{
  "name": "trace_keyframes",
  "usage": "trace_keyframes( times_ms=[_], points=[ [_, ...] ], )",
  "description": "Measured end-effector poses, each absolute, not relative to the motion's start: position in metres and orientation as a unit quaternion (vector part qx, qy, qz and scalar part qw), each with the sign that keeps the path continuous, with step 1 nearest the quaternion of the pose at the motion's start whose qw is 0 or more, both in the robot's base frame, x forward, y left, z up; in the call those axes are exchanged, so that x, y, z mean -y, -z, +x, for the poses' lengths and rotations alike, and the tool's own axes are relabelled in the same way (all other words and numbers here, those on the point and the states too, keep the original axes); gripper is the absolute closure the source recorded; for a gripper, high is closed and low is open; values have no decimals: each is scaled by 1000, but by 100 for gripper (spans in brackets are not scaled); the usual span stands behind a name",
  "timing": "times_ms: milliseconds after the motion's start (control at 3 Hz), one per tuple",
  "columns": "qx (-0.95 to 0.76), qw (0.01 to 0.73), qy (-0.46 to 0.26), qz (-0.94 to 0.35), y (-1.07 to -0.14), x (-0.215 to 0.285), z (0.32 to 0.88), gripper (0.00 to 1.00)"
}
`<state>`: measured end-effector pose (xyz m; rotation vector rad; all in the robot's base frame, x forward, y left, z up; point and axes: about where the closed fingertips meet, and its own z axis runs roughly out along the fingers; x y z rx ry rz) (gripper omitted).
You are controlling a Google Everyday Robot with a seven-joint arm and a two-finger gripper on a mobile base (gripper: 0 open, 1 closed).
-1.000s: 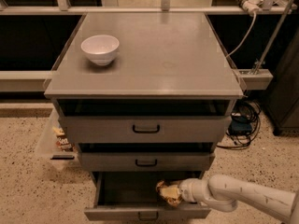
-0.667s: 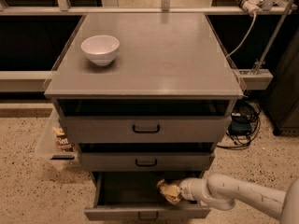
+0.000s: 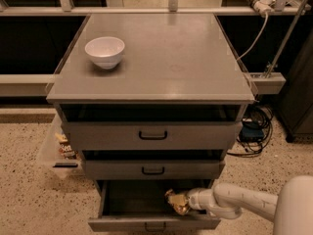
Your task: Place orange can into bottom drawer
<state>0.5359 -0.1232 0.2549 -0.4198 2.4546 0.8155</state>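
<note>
The bottom drawer is pulled open at the foot of the grey cabinet, dark inside, with a small black handle on its front. My white arm reaches in from the lower right. My gripper is inside the open drawer at its right side, shut on the orange can, a small dented orange-gold can. The can is held just above the drawer floor, near the front wall. The fingers are mostly hidden behind the can.
A white bowl stands on the cabinet top at the back left. Two shut grey drawers lie above the open one. A clear bin with snacks sits on the floor at left; cables lie at right.
The gripper with the can has shifted slightly left and lower inside the bottom drawer. Nothing else moved.
</note>
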Motion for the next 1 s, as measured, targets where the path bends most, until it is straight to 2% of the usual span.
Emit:
trace_keyframes(
  times_ms=[1000],
  points=[
    [-905, 239, -319, -151, -222, 118, 558, 100]
  ],
)
